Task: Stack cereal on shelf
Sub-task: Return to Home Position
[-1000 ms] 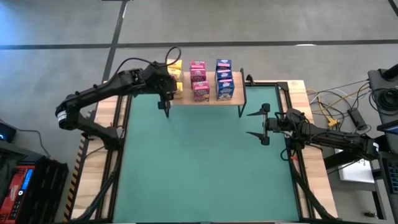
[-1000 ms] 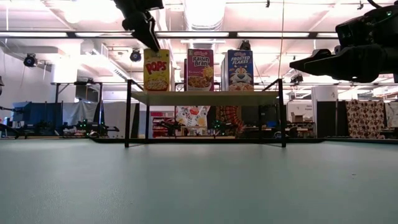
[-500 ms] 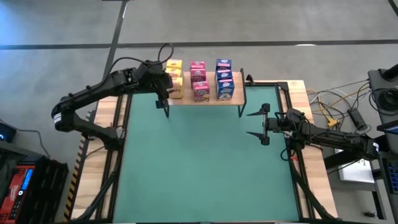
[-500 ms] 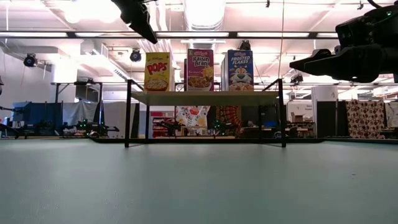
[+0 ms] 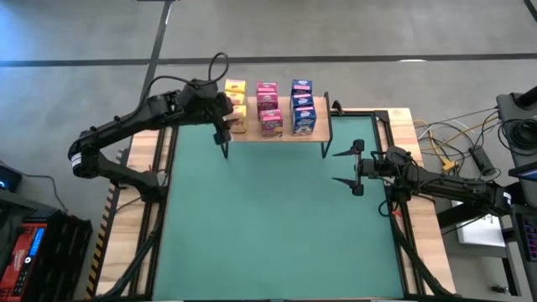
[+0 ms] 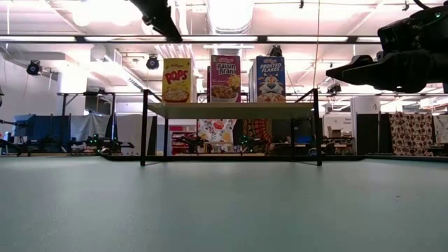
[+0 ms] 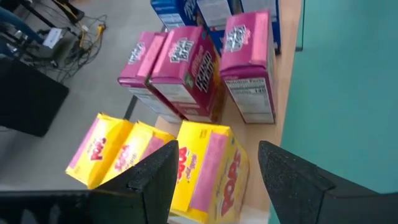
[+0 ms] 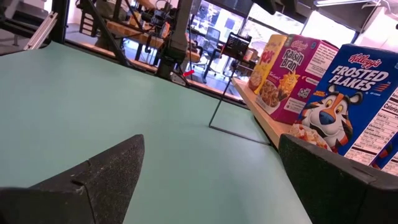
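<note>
Cereal (image 5: 268, 109) is all up on the shelf (image 5: 252, 136) at the far edge of the mat (image 5: 268, 226). From above it's 3 rows running front to back: yellow boxes (image 5: 236, 105) on the left, pink boxes (image 5: 268, 107) in the middle, blue boxes (image 5: 303, 107) on the right. Left gripper (image 5: 224, 151) hangs by the shelf's front-left corner, next to the yellow boxes, touching nothing. Right gripper (image 5: 337, 167) sits over the mat's right side, apart from the shelf, fingers spread wide w/ nothing in them. Low view: the front 3 boxes stand upright side by side on the board, left gripper (image 6: 175, 33) pokes in from the top above the yellow one, right gripper (image 6: 343, 71) is up at the right, higher than the board. Left wrist cam: fingers (image 7: 155, 180) apart and empty, nearest yellow box showing btw them, pink and blue rows past it. Right wrist cam: fingers (image 8: 99, 177) wide open, empty, just mat btw them, blue box closest, then pink, then yellow.
</note>
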Robot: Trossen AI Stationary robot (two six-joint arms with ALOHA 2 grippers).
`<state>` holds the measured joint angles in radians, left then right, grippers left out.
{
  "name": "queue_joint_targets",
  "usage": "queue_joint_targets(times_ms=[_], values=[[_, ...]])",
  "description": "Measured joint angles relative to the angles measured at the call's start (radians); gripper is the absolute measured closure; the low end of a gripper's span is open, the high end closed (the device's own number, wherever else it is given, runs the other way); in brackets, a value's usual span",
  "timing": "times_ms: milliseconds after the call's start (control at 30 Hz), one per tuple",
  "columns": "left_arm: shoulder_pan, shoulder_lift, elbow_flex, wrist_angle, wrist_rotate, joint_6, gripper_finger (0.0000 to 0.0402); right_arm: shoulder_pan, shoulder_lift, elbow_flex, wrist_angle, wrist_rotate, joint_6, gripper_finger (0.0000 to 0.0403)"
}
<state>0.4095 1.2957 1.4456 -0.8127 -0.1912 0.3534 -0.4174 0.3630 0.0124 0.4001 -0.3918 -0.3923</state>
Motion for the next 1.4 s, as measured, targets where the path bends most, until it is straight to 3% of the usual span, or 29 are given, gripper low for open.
queue_joint_targets(times_ms=[367,700,900,1033,1267,1400], values=[[0.0,0.0,0.0,0.069,0.019,-0.008,0.0198,0.0,0.0,0.0,0.0,0.0,0.0,0.0044],[-0.001,-0.054,0.0,0.097,0.026,-0.164,0.0198,0.0,0.0,0.0,-0.001,0.0,0.0,0.0044],[-0.002,-0.093,-0.026,0.131,0.026,-0.18,0.0198,0.0,0.0,0.0,-0.001,0.0,0.0,0.0044],[-0.002,-0.168,-0.134,0.258,0.026,-0.18,0.0198,0.0,0.0,0.0,-0.001,0.0,0.0,0.0044],[-0.002,-0.368,-0.48,0.62,0.026,-0.18,0.0198,0.0,0.0,0.0,-0.001,0.0,0.0,0.0044],[-0.002,-0.488,-0.669,0.744,0.026,-0.18,0.0198,0.0,0.0,0.0,-0.001,0.0,0.0,0.0044]])
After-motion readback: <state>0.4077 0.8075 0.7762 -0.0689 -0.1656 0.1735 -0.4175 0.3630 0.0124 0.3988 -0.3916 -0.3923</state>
